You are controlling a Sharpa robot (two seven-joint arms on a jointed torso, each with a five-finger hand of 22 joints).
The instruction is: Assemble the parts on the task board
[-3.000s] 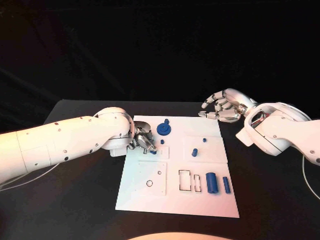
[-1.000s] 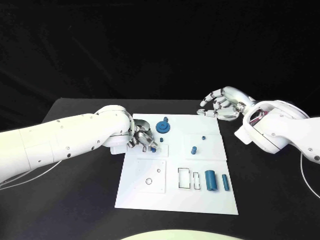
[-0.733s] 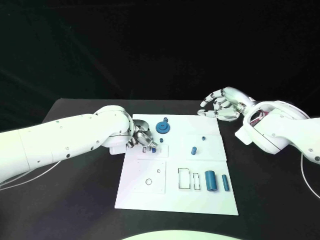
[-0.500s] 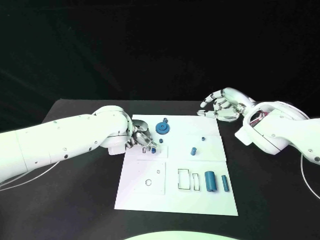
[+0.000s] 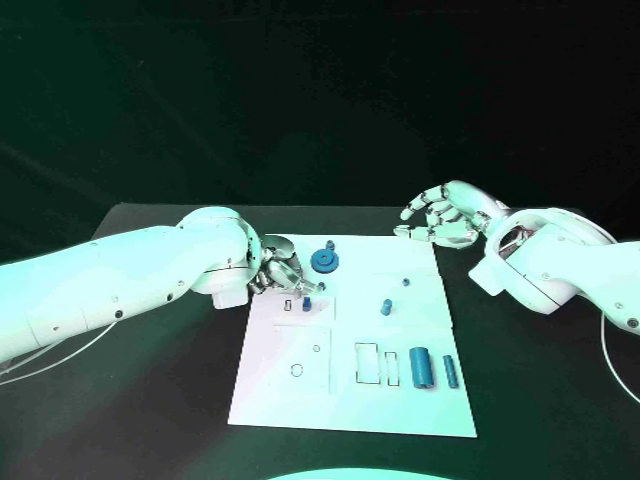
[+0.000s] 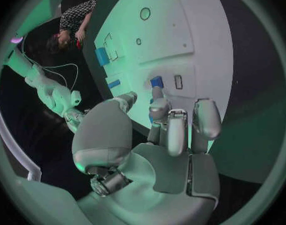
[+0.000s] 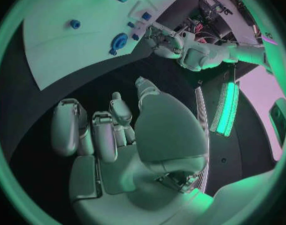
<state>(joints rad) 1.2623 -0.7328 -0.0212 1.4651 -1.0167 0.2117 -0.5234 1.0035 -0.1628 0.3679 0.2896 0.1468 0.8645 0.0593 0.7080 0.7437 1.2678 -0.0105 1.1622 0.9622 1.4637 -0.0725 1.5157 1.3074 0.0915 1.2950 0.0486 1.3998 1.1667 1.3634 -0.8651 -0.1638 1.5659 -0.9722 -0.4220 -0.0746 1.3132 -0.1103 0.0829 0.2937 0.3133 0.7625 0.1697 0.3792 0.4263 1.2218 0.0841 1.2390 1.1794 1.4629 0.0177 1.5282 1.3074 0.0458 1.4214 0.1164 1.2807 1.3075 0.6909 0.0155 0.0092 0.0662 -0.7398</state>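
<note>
My left hand is hovering over a small blue part at the task board edge — my wrist view is showing it. My right hand is hovering curled, holding nothing, over bare bench.

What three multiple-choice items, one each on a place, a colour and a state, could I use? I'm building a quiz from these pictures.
1. Where is the left hand?
A. Over the board's near right corner
B. At the board's far left part, at a small part
C. Off the table

2. What colour are the parts?
A. Red
B. Yellow
C. Blue

3. What is the state of the right hand?
A. Holding nothing, fingers curled
B. Gripping the round part
C. Pressing flat on the board

Answers:
1 B: its fingertips are at the small part on the board.
2 C: the round part and the two cylinders are blue.
3 A: it hovers past the board's far right corner with nothing in it.
</note>
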